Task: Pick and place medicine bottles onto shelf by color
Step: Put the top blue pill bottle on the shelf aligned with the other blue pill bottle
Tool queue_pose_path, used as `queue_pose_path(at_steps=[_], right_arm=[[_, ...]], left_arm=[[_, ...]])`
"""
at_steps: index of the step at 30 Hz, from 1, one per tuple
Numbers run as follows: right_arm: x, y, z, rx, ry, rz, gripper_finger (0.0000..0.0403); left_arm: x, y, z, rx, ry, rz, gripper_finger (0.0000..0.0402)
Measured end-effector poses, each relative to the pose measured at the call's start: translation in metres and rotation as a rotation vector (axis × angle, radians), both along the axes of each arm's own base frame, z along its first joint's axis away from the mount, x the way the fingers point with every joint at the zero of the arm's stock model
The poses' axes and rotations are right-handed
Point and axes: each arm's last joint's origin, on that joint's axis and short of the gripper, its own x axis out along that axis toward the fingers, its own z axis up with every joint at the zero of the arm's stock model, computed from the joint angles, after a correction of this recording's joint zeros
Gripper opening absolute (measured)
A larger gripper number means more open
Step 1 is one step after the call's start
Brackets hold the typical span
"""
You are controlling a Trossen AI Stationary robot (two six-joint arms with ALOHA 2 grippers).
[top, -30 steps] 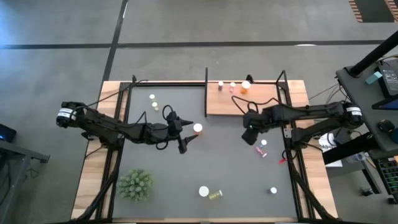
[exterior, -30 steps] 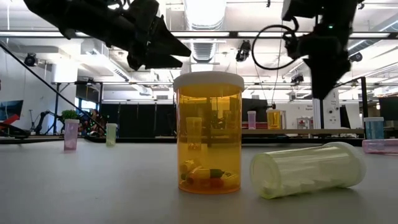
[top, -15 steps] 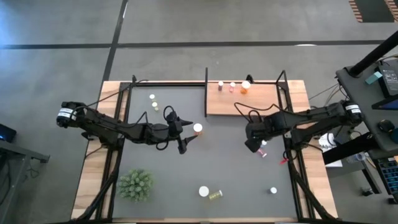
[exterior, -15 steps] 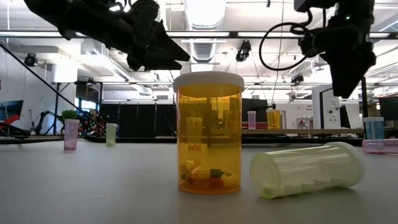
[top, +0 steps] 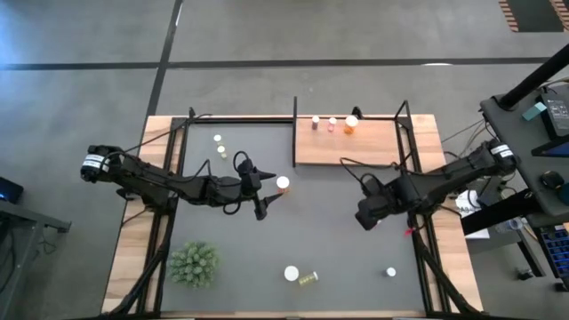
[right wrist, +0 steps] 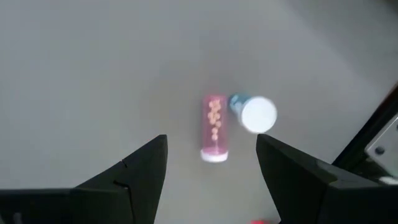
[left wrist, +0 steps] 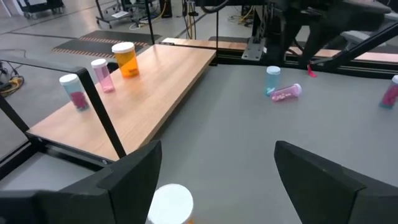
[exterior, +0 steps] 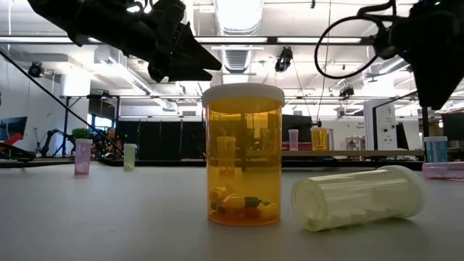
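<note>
The shelf (top: 347, 147) sits at about one o'clock on the dark mat (top: 293, 231), and along its far edge stand three bottles: a blue one with dark pink contents, a pink one and an orange one (top: 350, 124). That is all that is placed; judging from how things lie, most of the sorting remains. Off the shelf, two pale yellow-green bottles (top: 218, 140) wait at eleven o'clock on the mat, a white-capped bottle (top: 283, 183) stands near the middle, an upright orange bottle (top: 291, 274) and a toppled yellowish one (top: 308, 279) lie at six o'clock, and a small white-capped bottle (top: 390, 272) stands at five o'clock. At three o'clock, hidden under the arm in the high view, a pink bottle lying on its side (right wrist: 214, 127) rests just beside an upright blue-bodied bottle with a white cap (right wrist: 254, 113). The right gripper (right wrist: 211, 171) hovers straight above that pair with its fingers spread apart and nothing between them, so the fallen pink bottle looks like its next pick, bound for the pink one on the shelf. The left gripper (left wrist: 214, 180) hangs at the mat's centre, fingers wide apart and empty, with the white cap of the central bottle showing just below and between them in its wrist view; that bottle is not yet gripped. A spiky green plant (top: 194, 264) stands at seven o'clock, apart from the work.
</note>
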Motion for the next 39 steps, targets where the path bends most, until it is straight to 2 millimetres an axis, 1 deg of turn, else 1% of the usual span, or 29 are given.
queue_pose_path(at_steps=[7,11,18,29,36,39], right_arm=[[-0.005,0.014,0.000,0.009,-0.010,-0.029,0.0237],[-0.007,0.018,0.000,-0.003,-0.011,-0.017,0.0237],[-0.010,0.014,-0.004,-0.103,-0.013,-0.015,0.0237],[-0.021,0.006,-0.025,-0.163,0.088,0.045,0.0237],[-0.022,-0.002,-0.032,-0.217,0.097,0.045,0.0236],[-0.017,-0.003,-0.034,-0.206,0.065,0.061,0.0234]], left_arm=[[0.000,0.000,0.000,0.001,-0.002,0.000,0.0295],[0.000,0.000,0.001,0.001,-0.003,0.000,0.0295],[0.000,0.000,0.001,0.001,-0.006,0.000,0.0295],[0.005,0.000,0.012,-0.004,-0.059,0.000,0.0295],[0.006,-0.001,0.015,-0.006,-0.070,0.000,0.0295],[0.006,-0.001,0.015,-0.006,-0.073,0.000,0.0295]])
